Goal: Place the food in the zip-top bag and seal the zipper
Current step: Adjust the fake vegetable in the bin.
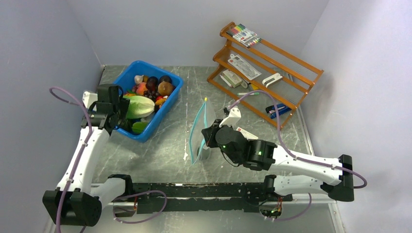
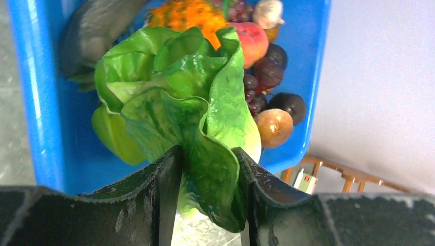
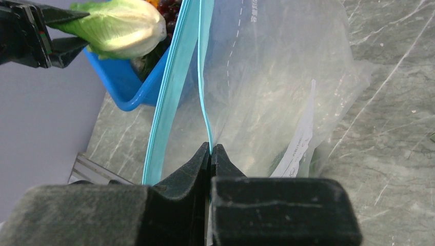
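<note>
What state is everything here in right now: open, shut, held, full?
lettuce: held over the blue bin.
left fingers: shut on the lettuce.
zip-top bag: upright, mouth open.
zipper: unsealed.
right fingers: shut on the bag's mouth edge.
blue bin: heaped with toy food.

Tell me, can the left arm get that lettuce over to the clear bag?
Probably yes. The left gripper is shut on the lettuce above the bin, the right gripper pinches one lip of the bag so its mouth gapes, and only bare table lies between them.
</note>
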Robot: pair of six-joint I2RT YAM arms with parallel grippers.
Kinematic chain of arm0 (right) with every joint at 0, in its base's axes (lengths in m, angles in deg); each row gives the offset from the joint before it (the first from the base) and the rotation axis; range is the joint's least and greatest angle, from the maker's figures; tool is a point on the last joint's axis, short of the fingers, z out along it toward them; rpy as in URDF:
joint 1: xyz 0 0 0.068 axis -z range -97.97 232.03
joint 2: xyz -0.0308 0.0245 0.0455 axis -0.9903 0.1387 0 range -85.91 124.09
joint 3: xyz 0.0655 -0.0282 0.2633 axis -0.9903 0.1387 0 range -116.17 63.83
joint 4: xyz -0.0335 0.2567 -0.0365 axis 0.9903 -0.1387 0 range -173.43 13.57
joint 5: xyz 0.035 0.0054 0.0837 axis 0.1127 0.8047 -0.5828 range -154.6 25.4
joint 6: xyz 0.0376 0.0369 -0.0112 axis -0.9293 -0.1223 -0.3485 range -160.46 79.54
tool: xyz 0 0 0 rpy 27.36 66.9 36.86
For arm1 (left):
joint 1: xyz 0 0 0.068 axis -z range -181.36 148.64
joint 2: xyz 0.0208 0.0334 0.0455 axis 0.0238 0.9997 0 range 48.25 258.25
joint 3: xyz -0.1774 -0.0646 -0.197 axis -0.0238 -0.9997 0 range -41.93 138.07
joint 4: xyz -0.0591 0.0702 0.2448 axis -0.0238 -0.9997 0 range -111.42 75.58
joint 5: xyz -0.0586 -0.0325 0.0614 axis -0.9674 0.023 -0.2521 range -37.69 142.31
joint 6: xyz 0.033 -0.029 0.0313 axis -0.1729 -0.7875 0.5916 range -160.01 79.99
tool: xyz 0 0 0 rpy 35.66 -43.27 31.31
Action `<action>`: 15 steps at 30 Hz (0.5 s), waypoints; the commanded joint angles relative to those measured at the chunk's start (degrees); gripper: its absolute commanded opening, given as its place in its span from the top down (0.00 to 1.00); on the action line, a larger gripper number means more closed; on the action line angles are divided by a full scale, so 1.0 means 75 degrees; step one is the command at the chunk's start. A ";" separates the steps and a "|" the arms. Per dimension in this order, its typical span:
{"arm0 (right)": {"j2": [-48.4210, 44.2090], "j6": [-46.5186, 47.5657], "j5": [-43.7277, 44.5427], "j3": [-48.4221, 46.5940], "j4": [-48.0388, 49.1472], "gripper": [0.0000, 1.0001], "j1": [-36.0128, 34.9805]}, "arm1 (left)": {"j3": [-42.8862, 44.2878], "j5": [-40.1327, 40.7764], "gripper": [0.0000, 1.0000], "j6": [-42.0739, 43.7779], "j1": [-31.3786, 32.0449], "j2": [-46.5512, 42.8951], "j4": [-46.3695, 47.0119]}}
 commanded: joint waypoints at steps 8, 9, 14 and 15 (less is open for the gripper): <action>0.0158 -0.0071 -0.0008 -0.0171 0.0289 1.00 0.0029 | -0.0394 -0.0799 0.58 0.2642 -0.0090 0.0459 0.1701; 0.0146 -0.0070 0.0004 -0.0160 0.0298 1.00 0.0043 | -0.0441 -0.0836 0.57 0.2667 -0.0084 0.0543 0.1740; 0.0027 -0.0070 0.0063 -0.0140 0.0242 1.00 0.0041 | -0.0540 -0.1126 0.42 0.2750 -0.0090 0.0977 0.1871; -0.0007 -0.0054 0.0083 -0.0141 0.0229 1.00 0.0039 | -0.0532 -0.1218 0.37 0.2760 -0.0090 0.1052 0.1881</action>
